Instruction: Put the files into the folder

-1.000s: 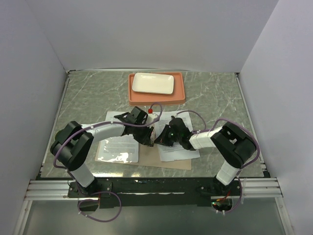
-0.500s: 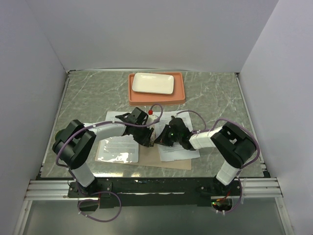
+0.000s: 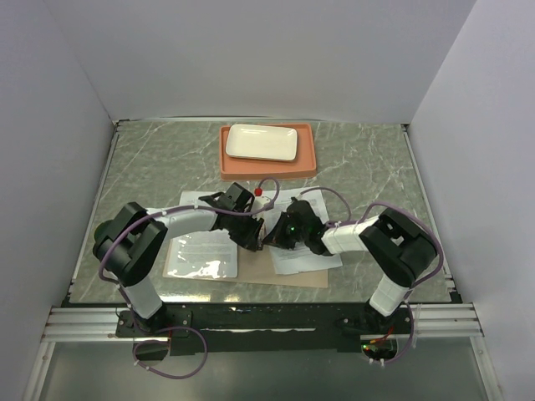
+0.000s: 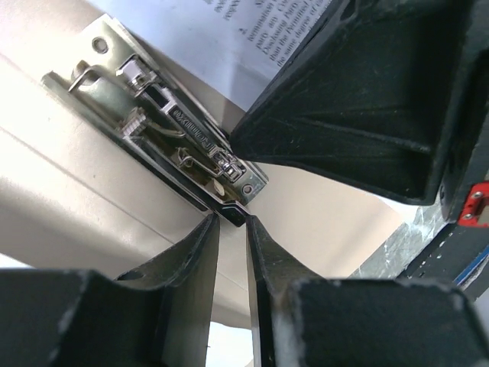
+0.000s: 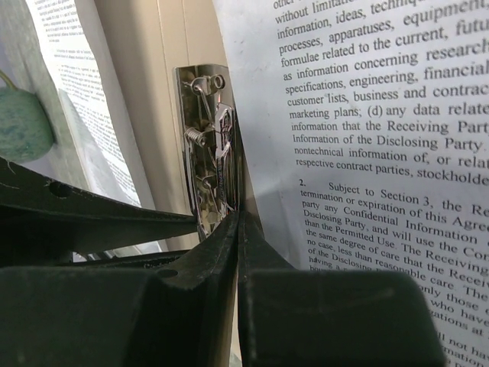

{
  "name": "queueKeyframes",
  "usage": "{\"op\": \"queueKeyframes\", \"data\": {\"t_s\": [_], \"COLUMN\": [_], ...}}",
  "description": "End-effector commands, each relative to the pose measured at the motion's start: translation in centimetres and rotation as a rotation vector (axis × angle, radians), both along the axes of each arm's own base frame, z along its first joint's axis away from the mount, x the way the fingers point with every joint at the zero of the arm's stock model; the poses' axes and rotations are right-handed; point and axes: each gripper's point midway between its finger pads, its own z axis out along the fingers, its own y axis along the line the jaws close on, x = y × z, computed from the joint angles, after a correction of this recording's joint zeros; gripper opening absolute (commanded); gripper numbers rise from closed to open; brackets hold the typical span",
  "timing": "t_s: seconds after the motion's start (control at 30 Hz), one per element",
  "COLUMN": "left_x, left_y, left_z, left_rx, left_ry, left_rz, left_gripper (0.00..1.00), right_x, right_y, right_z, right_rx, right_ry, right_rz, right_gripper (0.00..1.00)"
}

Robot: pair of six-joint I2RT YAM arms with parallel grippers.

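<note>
The tan folder lies open at the table's near middle, with its clear pocket on the left. The printed files lie on its right half. Both grippers meet at the spine. In the left wrist view, my left gripper has its jaws nearly together on the dark end of the metal clip. My right gripper is shut just off the edge of a printed sheet, right beside the clip. Another printed sheet shows at the left.
An orange tray with a white plate stands at the back, just beyond the folder. The right gripper's black body is close above the left fingers. White walls enclose the table on three sides.
Both grippers stay together at the folder's spine. The left arm has shifted slightly; the sheets and folder have barely moved.
</note>
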Motion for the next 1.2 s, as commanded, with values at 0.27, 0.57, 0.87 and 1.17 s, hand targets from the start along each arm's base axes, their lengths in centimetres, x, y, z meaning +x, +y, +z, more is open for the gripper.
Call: {"op": "queueKeyframes", "data": {"t_s": [0.27, 0.57, 0.87, 1.17], "left_x": [1.1, 5.5, 4.8, 0.8], "left_y": [-3.7, -2.8, -0.7, 0.3], "left_z": [2.7, 8.1, 8.9, 4.0], "left_rx": [-0.124, -0.201, -0.193, -0.099], "left_ry": [-0.030, -0.113, -0.101, -0.043], "left_rz": [-0.067, 0.004, 0.023, 0.021], "left_gripper": [0.26, 0.26, 0.26, 0.25], "right_x": [-3.7, -4.3, -4.6, -4.7], "right_y": [-2.6, -3.4, -3.8, -3.7], "right_z": [-5.7, -6.2, -6.4, -6.5], "right_rx": [-0.201, -0.223, -0.233, -0.218], "right_ry": [0.148, 0.167, 0.179, 0.179], "right_rz": [0.005, -0.020, -0.036, -0.042], "right_gripper": [0.08, 0.04, 0.03, 0.01]}}
